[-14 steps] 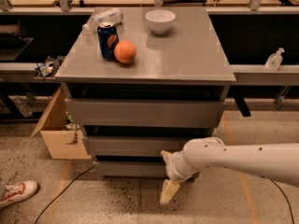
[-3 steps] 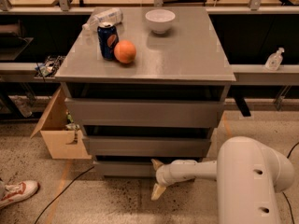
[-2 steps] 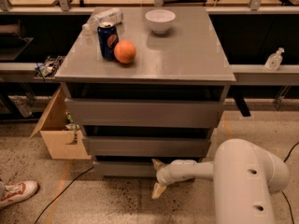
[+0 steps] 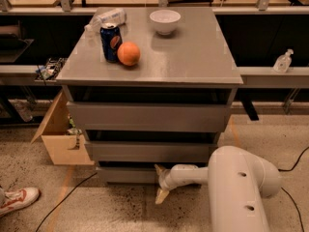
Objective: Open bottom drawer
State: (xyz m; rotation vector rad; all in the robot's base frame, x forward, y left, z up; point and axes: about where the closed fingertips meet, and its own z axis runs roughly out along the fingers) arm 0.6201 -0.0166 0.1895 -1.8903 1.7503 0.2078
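The bottom drawer point(image 4: 126, 174) is found lowest in the grey cabinet point(image 4: 145, 116), toward 6 o'clock of the view, beneath the two larger fronts. The gripper point(image 4: 160, 181) is placed at the middle of that drawer's front, its fingers point(image 4: 161, 195) spread apart with nothing held, the upper one reaching the front's top edge

white arm point(image 4: 241, 187) reaches left, low down; gripper point(image 4: 160, 181) at its tip, fingers point(image 4: 161, 195) spread one above the other.
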